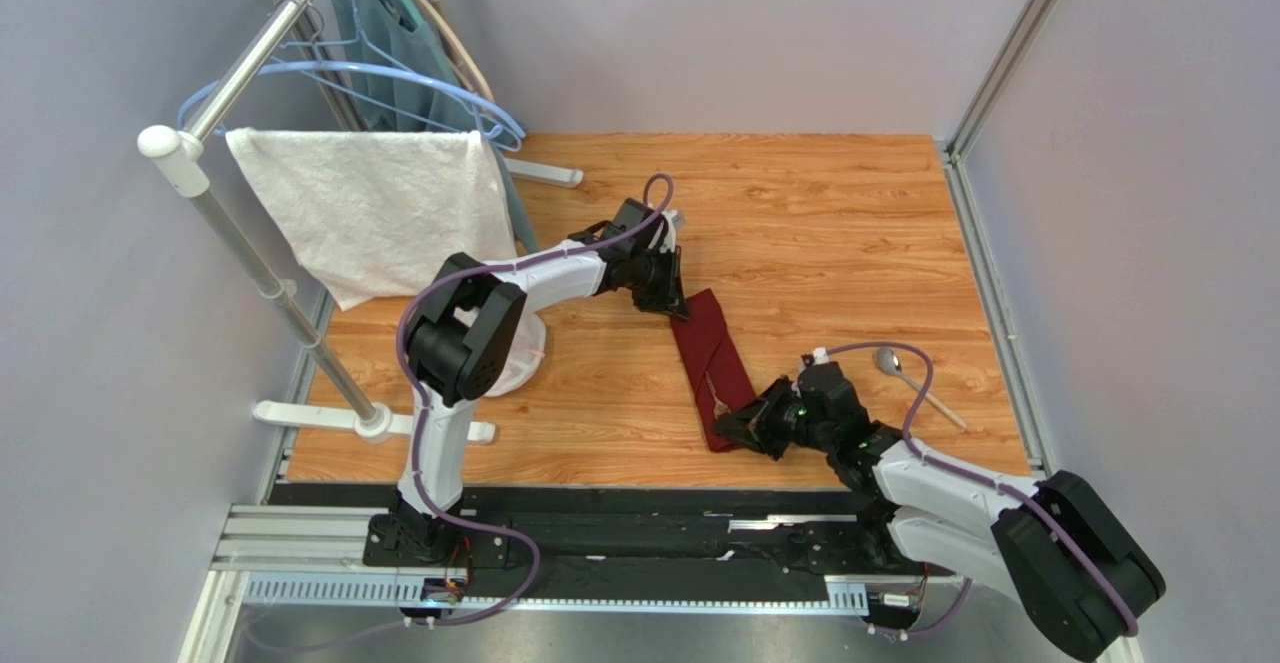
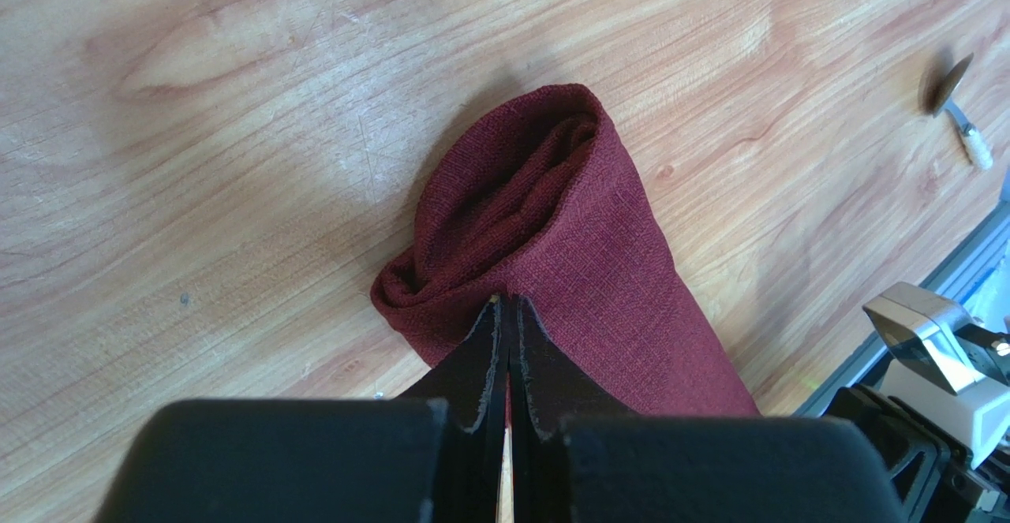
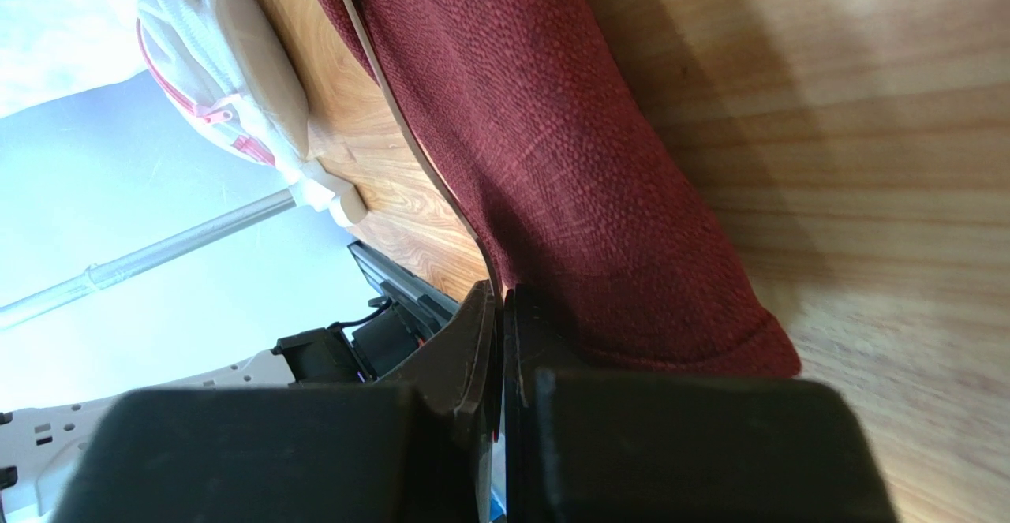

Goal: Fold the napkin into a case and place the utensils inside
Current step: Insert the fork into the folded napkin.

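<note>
While left claw (image 1: 672, 300) pinches the case and right claw (image 1: 732, 426) a utensil, spoon (image 1: 911, 381) lies apart.

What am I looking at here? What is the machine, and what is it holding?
These are two robot arms bolted to the near edge of a wooden table. The wide picture is from a fixed camera above and behind them. The other two are from a camera on each wrist, so the black shapes at the bottom are that arm's own fingers. A dark red napkin, folded into a narrow strip, lies on the table. The left gripper pinches its far end, the right gripper a utensil at its near end. A spoon lies loose to the right. A white towel hangs on a rack.
</note>
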### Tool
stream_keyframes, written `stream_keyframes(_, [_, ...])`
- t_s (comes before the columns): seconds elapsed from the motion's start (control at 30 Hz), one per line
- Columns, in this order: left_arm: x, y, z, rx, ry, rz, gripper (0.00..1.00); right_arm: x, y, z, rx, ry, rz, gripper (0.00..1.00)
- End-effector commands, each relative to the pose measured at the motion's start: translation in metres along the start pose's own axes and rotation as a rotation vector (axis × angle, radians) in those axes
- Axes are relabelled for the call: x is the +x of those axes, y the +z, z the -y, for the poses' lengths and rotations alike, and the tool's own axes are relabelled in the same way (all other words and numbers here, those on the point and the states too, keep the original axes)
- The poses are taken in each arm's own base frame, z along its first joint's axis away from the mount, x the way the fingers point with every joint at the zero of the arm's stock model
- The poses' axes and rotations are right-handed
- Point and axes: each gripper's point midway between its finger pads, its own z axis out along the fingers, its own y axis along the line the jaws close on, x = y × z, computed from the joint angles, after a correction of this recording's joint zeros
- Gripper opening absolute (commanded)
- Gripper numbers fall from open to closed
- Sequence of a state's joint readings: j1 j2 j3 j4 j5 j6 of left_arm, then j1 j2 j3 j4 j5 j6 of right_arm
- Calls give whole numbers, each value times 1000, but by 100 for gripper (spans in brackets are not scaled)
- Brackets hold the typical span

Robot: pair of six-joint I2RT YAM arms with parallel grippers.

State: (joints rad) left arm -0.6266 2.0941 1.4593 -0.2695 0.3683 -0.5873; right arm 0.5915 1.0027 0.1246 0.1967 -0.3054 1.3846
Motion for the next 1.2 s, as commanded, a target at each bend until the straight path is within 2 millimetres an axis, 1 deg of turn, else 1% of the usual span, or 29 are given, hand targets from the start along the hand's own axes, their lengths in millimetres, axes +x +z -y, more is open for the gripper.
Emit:
stream_keyframes(0.0, [-10,-11,14,33,11,34,0,-8,5,-38,-109,-37,41,0])
stream_keyframes(0.2, [-11,-13,16,39,15,37,0,-12,9,-41,-111,-35,63,0])
stream_keyframes(0.3, [-10,-13,16,39,13,32,0,-14,9,-48,-124,-38,68,0])
stream_keyframes(0.33, [-10,-13,15,38,15,33,0,-14,9,-47,-117,-49,68,0])
stream_keyframes(0.43, [-10,-13,15,38,16,33,0,-14,9,-48,-109,-50,65,10])
stream_keyframes(0.47, [-10,-14,16,38,16,33,0,-13,8,-47,-107,-52,63,19])
stream_keyframes(0.5, [-11,-15,16,37,18,37,0,-13,7,-48,-108,-54,62,23])
stream_keyframes(0.53, [-12,-15,16,37,20,39,0,-12,6,-44,-92,-52,60,27])
stream_keyframes(0.57, [-12,-16,16,39,20,37,0,-12,5,-42,-86,-52,60,37])
stream_keyframes(0.6, [-12,-15,17,39,21,39,0,-12,4,-41,-86,-52,62,40])
stream_keyframes(0.63, [-12,-16,17,39,19,39,0,-11,3,-36,-63,-49,61,42])
stream_keyframes(0.7, [-11,-15,17,40,22,37,0,-10,2,-33,-46,-60,57,45])
stream_keyframes(0.9, [-10,-15,15,32,27,32,0,-2,-6,-20,-20,-59,26,46])
stream_keyframes(0.93, [-9,-15,14,29,26,31,0,0,-7,-13,3,-52,24,46])
stream_keyframes(0.97, [-10,-15,14,30,25,31,0,0,-10,-16,-14,-58,27,45])
stream_keyframes(1.0, [-11,-15,15,32,26,34,0,0,-12,-10,7,-56,28,45])
stream_keyframes(1.03, [-10,-14,15,32,26,30,0,0,-13,-10,4,-60,33,43])
stream_keyframes(1.07, [-11,-15,16,34,28,33,0,-1,-16,-16,-24,-66,47,42])
stream_keyframes(1.17, [-11,-13,14,34,24,31,0,0,-19,-8,6,-54,49,36])
